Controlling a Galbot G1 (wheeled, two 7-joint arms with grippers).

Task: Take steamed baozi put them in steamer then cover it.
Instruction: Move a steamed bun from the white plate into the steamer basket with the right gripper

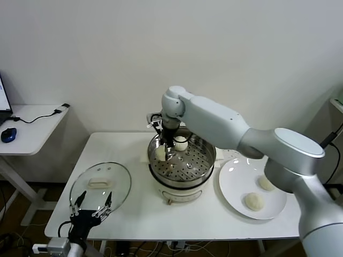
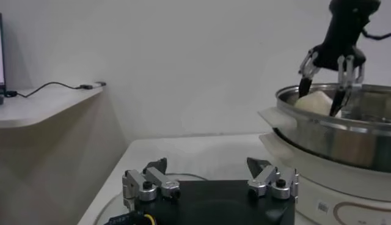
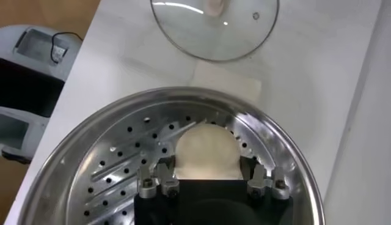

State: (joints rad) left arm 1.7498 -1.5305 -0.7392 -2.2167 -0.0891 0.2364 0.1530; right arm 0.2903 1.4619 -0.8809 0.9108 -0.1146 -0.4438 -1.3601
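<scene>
Right tool [image 1: 167, 151] stands inside the steamer [image 1: 206, 160], fingers pinching a baozi [image 3: 204, 151] near its left wall. Second baozi [image 1: 180, 143] lies toward the rear. Two more [image 1: 254, 201] wait on the plate [image 1: 231, 184], right of the steamer, nearer the right arm. Left tool [image 1: 92, 206] spread, by the cover [image 1: 120, 184]

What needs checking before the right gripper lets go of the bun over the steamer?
1. Right gripper closed on a cream-white dough bun: ok.
2. Bun inside the rim of the shiny steel perforated steamer basket: ok.
3. Bun resting on the basket floor: cannot tell.
4. Second bun already in the basket, clear of the held one: ok.
5. Two buns still on the flat white plate: one nearer the robot, one farther back: ok.
6. Clear glass lid with white handle on the table, left gripper open by its near edge: ok.
</scene>
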